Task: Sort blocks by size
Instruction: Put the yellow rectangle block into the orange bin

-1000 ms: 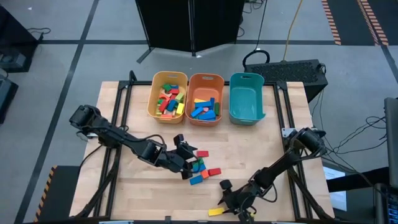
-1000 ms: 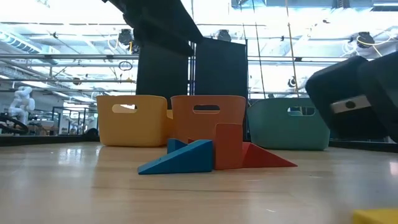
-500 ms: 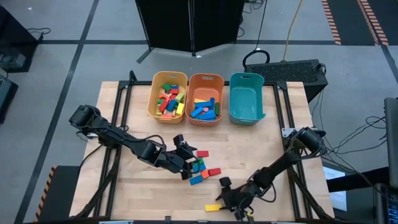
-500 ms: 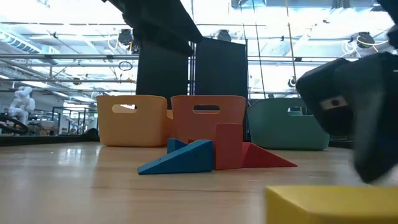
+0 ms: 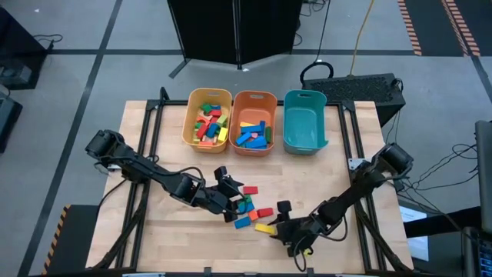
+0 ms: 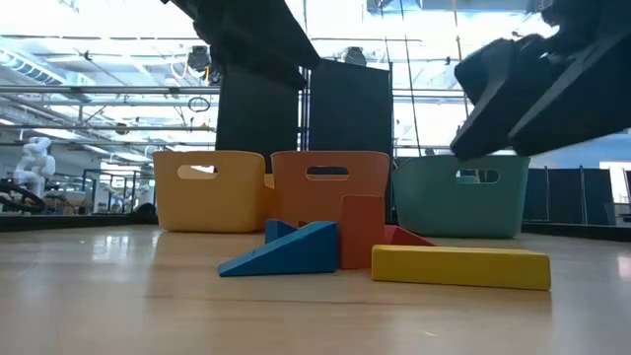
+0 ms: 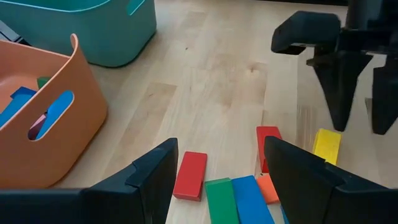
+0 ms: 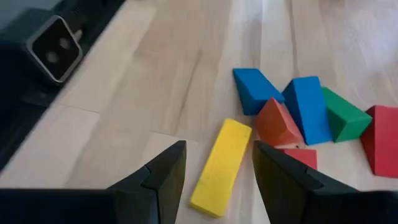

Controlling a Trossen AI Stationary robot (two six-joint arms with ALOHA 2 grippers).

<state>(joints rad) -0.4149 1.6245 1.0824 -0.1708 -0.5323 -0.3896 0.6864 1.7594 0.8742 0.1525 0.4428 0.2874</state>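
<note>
Yellow bar at risk of a nudge.
The right gripper (image 5: 278, 223) stood open over the long yellow wooden bar (image 5: 264, 228), beside the loose blocks (image 5: 244, 206); the left gripper (image 5: 227, 196) was open there too, and either might have scattered them.

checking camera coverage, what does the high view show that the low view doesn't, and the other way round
Only the high view shows both arms whole, the left gripper open over the loose pile, the right gripper open beside the yellow bar, and the blocks inside the yellow bin and orange bin.

Only the low view shows the ceiling and the bins' handle slots.

Both show the three bins, including the teal bin, the yellow bar, and loose blocks on the table.
</note>
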